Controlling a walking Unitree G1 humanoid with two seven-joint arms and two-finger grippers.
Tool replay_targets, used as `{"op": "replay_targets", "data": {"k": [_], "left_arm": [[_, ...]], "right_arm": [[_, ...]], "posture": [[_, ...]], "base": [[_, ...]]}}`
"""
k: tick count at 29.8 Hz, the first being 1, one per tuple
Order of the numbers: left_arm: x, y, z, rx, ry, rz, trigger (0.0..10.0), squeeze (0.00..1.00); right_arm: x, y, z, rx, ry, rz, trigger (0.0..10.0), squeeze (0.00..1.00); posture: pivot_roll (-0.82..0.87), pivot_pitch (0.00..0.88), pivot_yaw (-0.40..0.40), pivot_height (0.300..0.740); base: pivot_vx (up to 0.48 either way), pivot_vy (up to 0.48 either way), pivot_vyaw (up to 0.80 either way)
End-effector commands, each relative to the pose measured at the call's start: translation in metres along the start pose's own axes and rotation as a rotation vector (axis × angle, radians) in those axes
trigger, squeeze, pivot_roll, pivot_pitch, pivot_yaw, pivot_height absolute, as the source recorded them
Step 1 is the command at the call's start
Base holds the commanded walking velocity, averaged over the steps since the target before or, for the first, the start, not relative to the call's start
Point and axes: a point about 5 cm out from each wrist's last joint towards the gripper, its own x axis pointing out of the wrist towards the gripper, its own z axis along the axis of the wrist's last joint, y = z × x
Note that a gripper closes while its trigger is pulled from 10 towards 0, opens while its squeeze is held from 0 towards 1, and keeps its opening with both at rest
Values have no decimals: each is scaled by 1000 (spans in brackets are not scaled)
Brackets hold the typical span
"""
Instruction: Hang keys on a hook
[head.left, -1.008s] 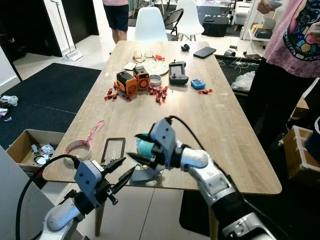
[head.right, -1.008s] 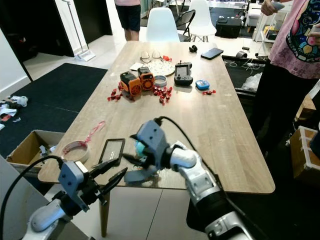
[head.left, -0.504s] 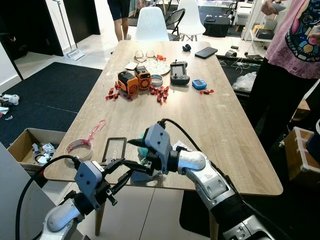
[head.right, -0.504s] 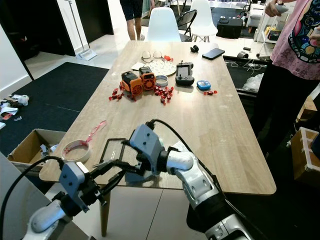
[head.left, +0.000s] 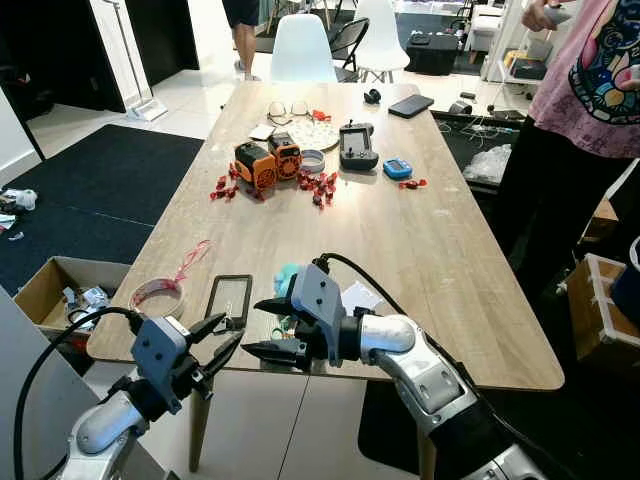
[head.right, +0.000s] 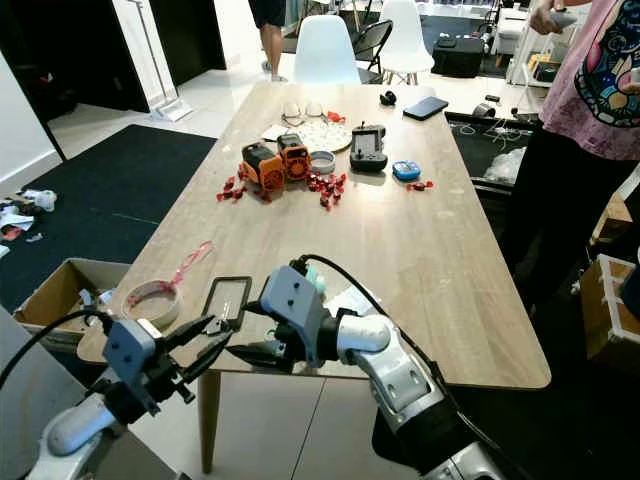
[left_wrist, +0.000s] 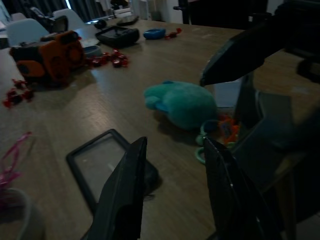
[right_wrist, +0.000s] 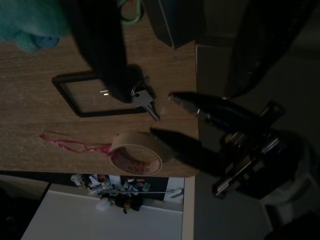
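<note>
Looking at the lower centre of the head views, your right gripper (head.left: 268, 328) hovers at the near table (head.left: 420, 240) edge, its fingers spread wide and holding nothing. Your left gripper (head.left: 220, 342), lower left, is parted narrowly, also unladen. The keys (right_wrist: 145, 104) lie on the black frame (head.left: 228, 298), beside the teal plush (left_wrist: 182, 104). The tape roll (head.left: 157, 296) sits further left.
</note>
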Motion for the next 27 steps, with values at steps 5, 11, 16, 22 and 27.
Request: {"op": "replay_targets", "data": {"k": [5, 11, 16, 22, 27], "left_arm": [[-4, 2, -4, 8, 16, 2, 10000, 0], [-1, -1, -5, -2, 10, -2, 10000, 0], [0, -1, -5, -16, 6, 2, 10000, 0], [0, -2, -6, -22, 6, 4, 10000, 0], [1, -3, -7, -27, 5, 4, 10000, 0]], "right_arm": [[0, 1, -7, 5, 54, -18, 10000, 816], [2, -1, -15, 27, 107, -20, 10000, 0], [4, 0, -23, 34, 174, -5, 10000, 0], [6, 1, -27, 43, 212, 6, 10000, 0], [6, 2, -29, 47, 226, 18, 10000, 0]], "posture": [[40, 52, -16, 740], [41, 55, -18, 740], [42, 56, -22, 740], [42, 57, -25, 740], [43, 58, -25, 740]], "base": [[0, 0, 0], [0, 0, 0], [0, 0, 0], [0, 0, 0], [0, 0, 0]]}}
